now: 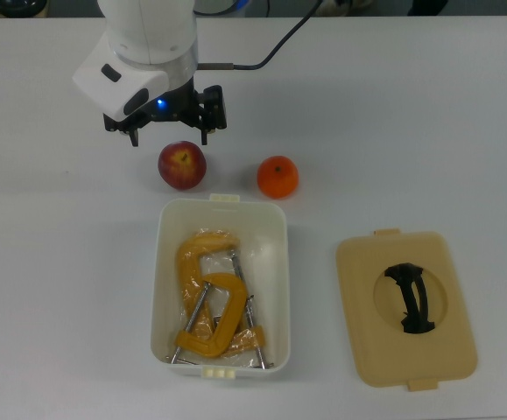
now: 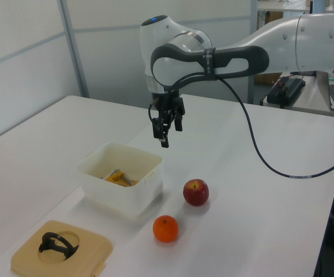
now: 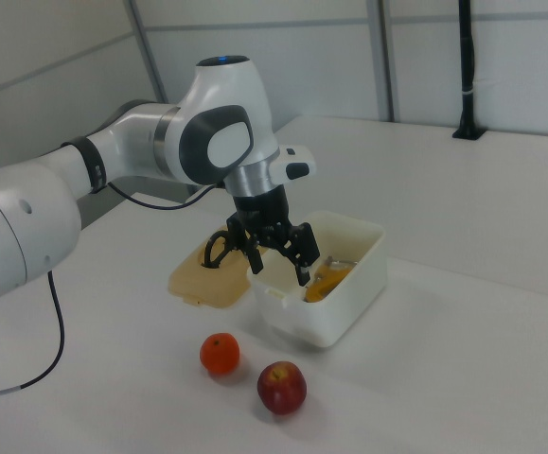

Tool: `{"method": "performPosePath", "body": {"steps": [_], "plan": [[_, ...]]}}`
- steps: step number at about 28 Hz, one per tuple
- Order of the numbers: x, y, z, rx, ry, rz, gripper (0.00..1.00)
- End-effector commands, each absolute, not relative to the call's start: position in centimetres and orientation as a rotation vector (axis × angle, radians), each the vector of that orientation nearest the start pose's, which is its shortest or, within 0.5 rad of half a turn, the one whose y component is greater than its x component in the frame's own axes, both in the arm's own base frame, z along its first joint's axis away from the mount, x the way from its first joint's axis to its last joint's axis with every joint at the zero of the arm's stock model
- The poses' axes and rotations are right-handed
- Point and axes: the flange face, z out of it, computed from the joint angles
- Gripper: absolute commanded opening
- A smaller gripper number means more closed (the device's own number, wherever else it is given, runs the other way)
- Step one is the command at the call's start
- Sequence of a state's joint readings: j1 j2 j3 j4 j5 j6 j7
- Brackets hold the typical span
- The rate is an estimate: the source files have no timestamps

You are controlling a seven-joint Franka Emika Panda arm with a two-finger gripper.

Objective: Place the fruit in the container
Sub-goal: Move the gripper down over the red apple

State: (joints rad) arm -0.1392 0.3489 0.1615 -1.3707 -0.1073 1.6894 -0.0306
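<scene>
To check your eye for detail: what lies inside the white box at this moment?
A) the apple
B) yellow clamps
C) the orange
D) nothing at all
B: the white box holds yellow clamps, while the apple and the orange sit outside it on the table.

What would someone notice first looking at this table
The white arm's open pincer hangs high above the red apple, with the orange beside it. Next to them the white container already holds yellow C-clamps; its beige lid lies apart.
</scene>
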Motion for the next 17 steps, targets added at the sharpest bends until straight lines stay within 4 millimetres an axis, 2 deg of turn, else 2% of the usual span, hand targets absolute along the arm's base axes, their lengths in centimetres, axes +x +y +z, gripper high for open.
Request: {"method": "performPosePath", "body": {"steps": [1,10,13,17], "plan": [[65.7,-1.4,51.9,-3.209,-0.110,0.056,1.00],[65.2,-1.7,51.9,-3.213,-0.109,0.102,1.00],[64.1,-1.6,52.5,-3.224,-0.121,0.131,1.00],[61.9,-1.3,51.6,-3.230,-0.154,0.173,1.00]]}}
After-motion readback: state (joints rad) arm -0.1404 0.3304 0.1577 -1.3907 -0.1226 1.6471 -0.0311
